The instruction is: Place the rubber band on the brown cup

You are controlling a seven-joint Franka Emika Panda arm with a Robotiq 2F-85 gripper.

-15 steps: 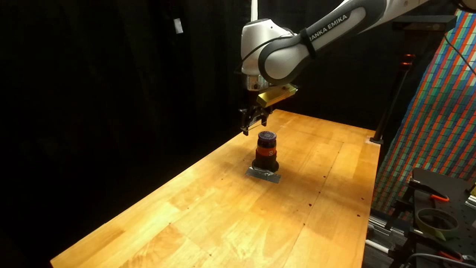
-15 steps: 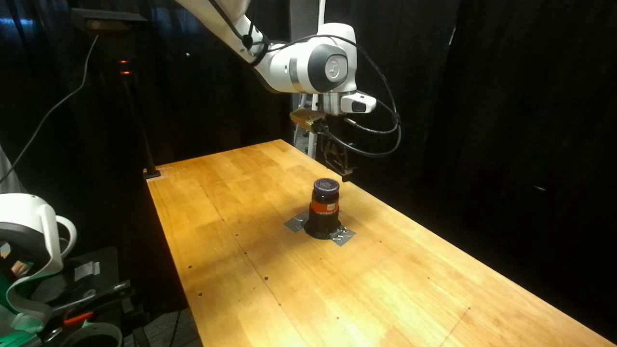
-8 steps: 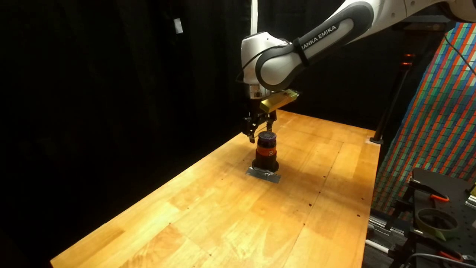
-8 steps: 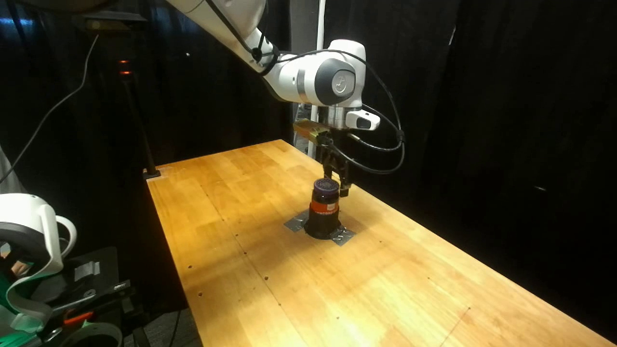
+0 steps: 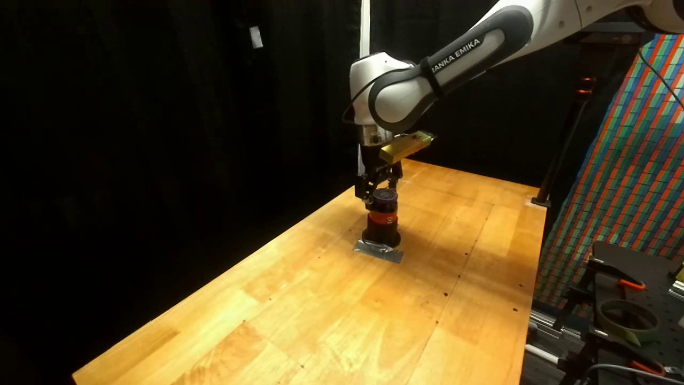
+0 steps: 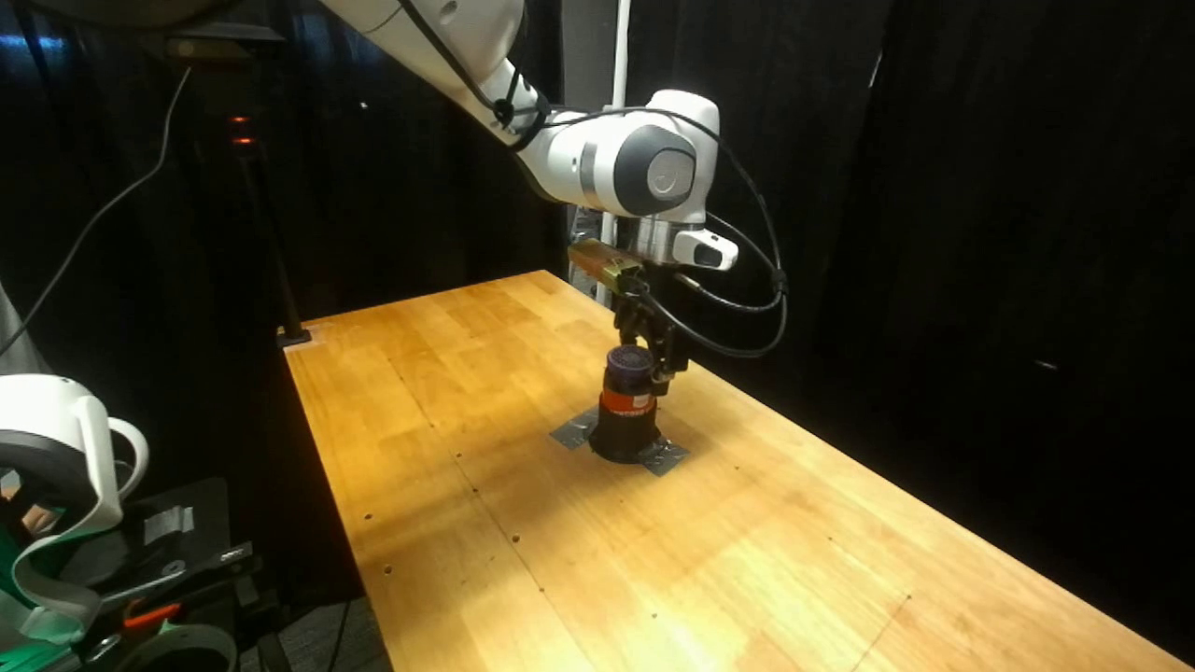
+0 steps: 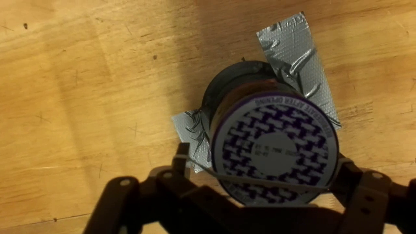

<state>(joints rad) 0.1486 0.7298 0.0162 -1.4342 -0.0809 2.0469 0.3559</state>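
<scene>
The brown cup stands upright on the wooden table, a dark jar with an orange-red band and a purple-patterned lid, in both exterior views. In the wrist view its lid fills the lower middle. My gripper is open at the cup's top, its fingers spread on either side of the lid. One finger is close to the lid's edge, the other stands apart from it. The thin pale rubber band is stretched between the fingers. One strand crosses over the lid and bends at its edge; the other strand is hidden.
The cup sits in a dark base held by grey tape on the wooden table. A black post stands at a table corner. A side table with tape and tools is beside the table.
The arm has come down and toward the cup. The fingers, first above and behind the cup, are now at the height of its lid. The cup has not moved.
</scene>
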